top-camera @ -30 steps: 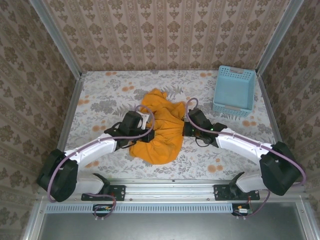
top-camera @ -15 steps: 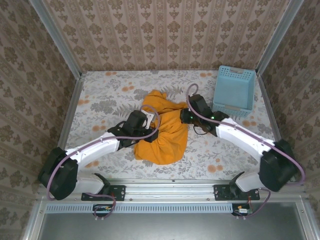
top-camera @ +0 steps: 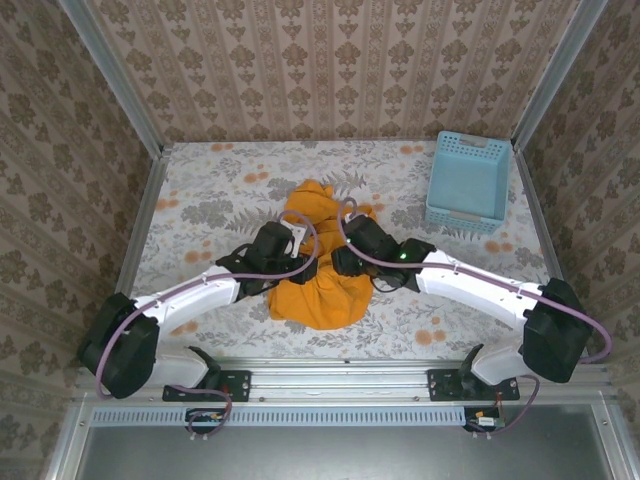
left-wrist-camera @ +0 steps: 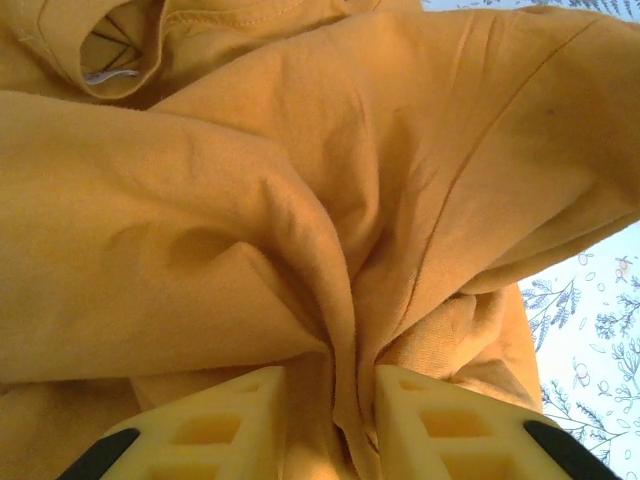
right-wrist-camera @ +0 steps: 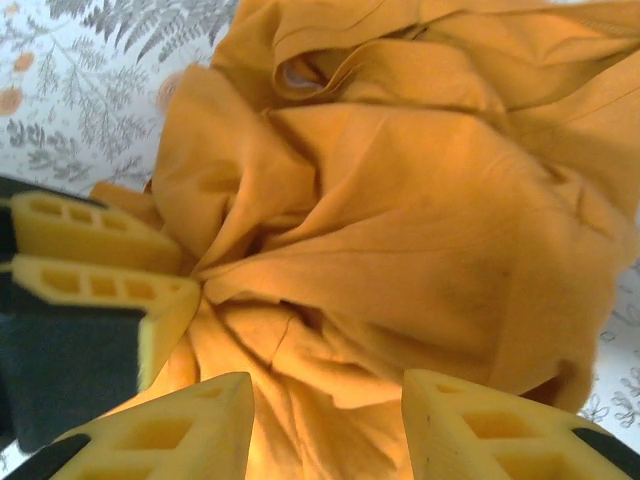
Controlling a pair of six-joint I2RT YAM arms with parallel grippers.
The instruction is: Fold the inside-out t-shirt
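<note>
T-shirt (top-camera: 320,300) middle: hidden beneath my two wrists.
My left gripper (right-wrist-camera: 185,272): blurred, body cut off at the picture's edge.

No legible text, brand, number or sign is found in any view. A small white tag (left-wrist-camera: 103,76) sits inside the neck opening of the inside-out t-shirt (left-wrist-camera: 300,200), and any print on it is too small and blurred to read.
</note>
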